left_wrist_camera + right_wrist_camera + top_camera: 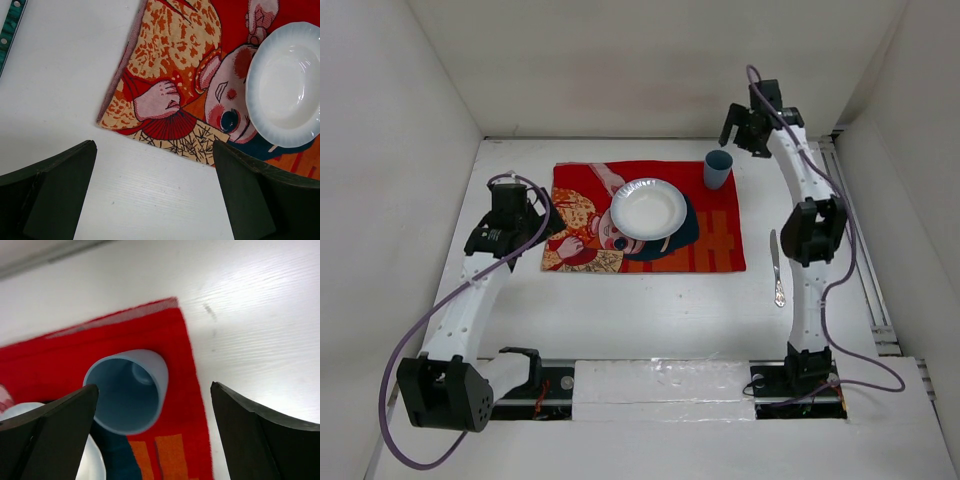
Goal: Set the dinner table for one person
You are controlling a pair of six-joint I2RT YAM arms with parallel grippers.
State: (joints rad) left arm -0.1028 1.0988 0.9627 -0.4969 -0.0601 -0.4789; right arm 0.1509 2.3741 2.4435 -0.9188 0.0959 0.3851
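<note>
1. A placemat (710, 250) lies on the dinner table (650, 320).
2. A plate (648, 209) sits on the placemat, near its middle.
3. A cup (718, 169) stands on the placemat, at 2 o'clock from the plate.
4. A piece of cutlery (776, 268) lies on the table at 4 o'clock, off the placemat.

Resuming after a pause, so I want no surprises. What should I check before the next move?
1. Left end effector open and empty: ok.
2. Right end effector open and empty: ok.
3. Plate sits on the mat: ok.
4. Cup upright at the mat's far right corner: ok.
5. Knife beside the plate: not ok. It lies off the mat, on the table to the right.
</note>
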